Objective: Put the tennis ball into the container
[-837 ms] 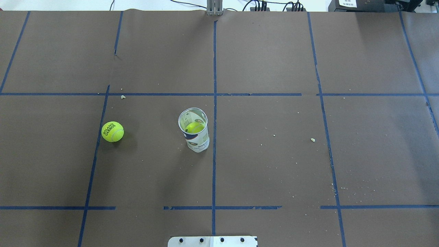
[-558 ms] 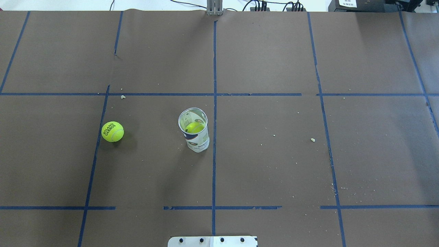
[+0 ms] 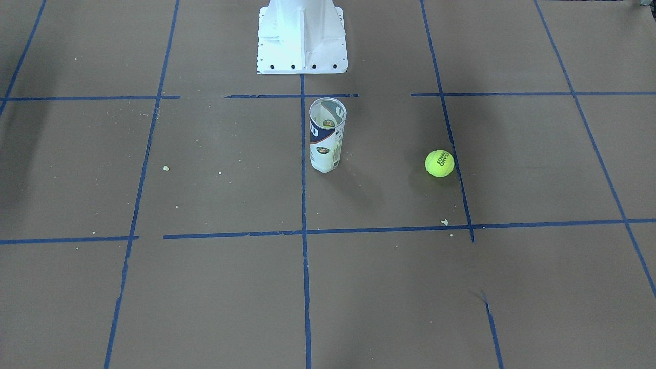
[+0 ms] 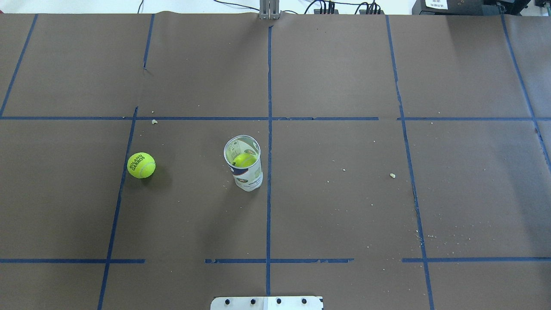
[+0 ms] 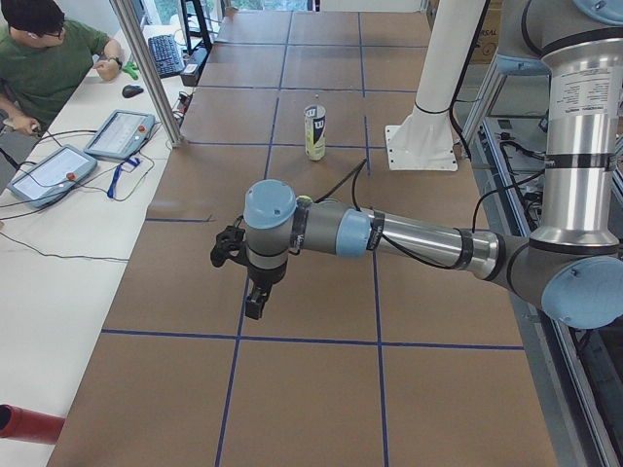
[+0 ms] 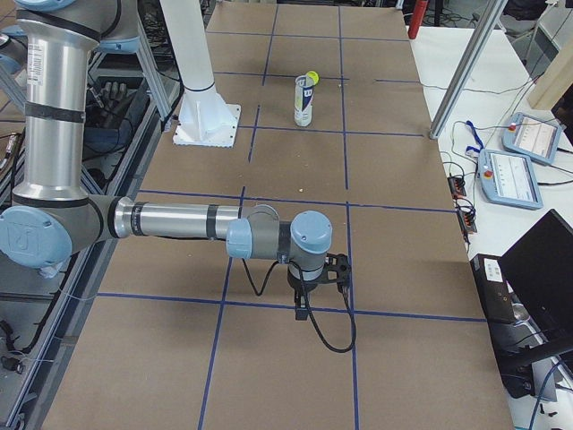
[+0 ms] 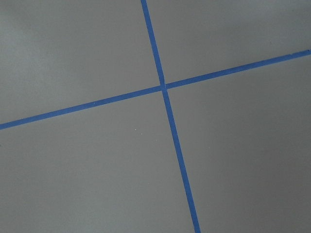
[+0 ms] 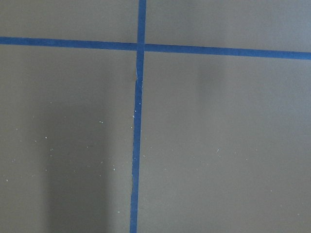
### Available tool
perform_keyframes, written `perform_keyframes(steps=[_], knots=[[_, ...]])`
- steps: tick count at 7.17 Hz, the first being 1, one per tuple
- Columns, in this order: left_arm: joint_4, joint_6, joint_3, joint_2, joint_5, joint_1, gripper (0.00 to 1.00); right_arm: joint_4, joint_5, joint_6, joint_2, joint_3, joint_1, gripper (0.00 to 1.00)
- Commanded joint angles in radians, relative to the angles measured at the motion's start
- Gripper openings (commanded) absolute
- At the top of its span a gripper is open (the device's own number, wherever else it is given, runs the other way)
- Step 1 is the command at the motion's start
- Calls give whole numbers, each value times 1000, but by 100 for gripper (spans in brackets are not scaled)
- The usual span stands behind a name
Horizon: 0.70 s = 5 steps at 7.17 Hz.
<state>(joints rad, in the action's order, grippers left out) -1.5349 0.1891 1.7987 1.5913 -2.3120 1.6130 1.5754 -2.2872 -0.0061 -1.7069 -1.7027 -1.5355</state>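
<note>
Nothing has shifted in the overhead view since the earlier frame: the tennis ball (image 4: 141, 165) rests on the brown paper (image 4: 344, 215), at 9 o'clock from the container (image 4: 249, 175) and well apart from it. The container stands upright and open-topped, with a second ball (image 4: 244, 160) low inside. I judge the tennis ball light, springy and fuzzy, grippy yet ready to roll, best pinched from above across its widest girth. The tube looks thin, tippable and barely wider than the ball. Blue tape lines (image 4: 269, 86) cross the paper, and the white pedestal base (image 3: 302, 36) sits at 6 o'clock. The left gripper (image 5: 255, 300) and right gripper (image 6: 304, 305) hang near the table's ends; I cannot tell how wide their jaws stand
</note>
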Motion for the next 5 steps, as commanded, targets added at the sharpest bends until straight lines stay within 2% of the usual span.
perform_keyframes(steps=[1,2,3,4,5], knots=[[-51,0,-53,71,-21,-2,100,0,0,0,0,0,0,100],[-154,-142,-62,76,-44,-19,100,0,0,0,1,0,0,100],[-286,-366,-35,82,-40,-160,100,0,0,0,0,0,0,100],[-328,-499,-32,93,-35,-306,100,0,0,0,0,0,0,100],[-329,-613,-30,149,-20,-385,100,0,0,0,1,0,0,100]])
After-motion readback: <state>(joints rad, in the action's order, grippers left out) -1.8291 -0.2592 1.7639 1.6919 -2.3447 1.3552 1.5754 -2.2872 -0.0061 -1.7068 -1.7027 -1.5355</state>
